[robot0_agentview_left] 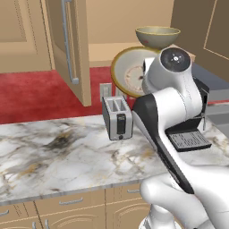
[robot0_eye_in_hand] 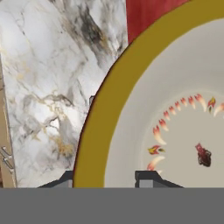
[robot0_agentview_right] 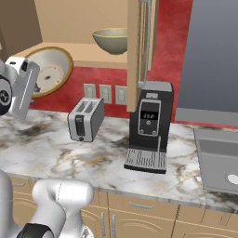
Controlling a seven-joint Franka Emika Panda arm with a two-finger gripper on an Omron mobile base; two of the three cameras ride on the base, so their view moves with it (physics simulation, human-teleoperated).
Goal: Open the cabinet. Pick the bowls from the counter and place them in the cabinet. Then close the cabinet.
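The two-finger gripper (robot0_eye_in_hand: 105, 177) is pinching the rim of the shallow tan-rimmed, cream-centred round bowl (robot0_agentview_left: 129, 71), tilted. It is hanging beside the deeper olive-yellow bowl (robot0_agentview_left: 157, 36) already on the open tan wooden cabinet's shelf (robot0_agentview_right: 76, 53). Judging by this, it should be levelling the bowl and clearing the shelf lip before letting go.

My hand (robot0_eye_in_hand: 105, 177) straddles the shallow bowl's (robot0_agentview_left: 129, 71) rim, tilted, mid-frame above the tabletop (robot0_agentview_left: 53, 152). The deeper bowl (robot0_agentview_left: 157, 36) sits inside the open cabinet (robot0_agentview_right: 69, 23), upper frame; toaster (robot0_agentview_left: 117, 118) below.

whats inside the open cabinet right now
On its shelf stands the olive-yellow bowl. The tan-rimmed bowl is tilted at the shelf edge in the gripper. A door hides the cabinet's right part.
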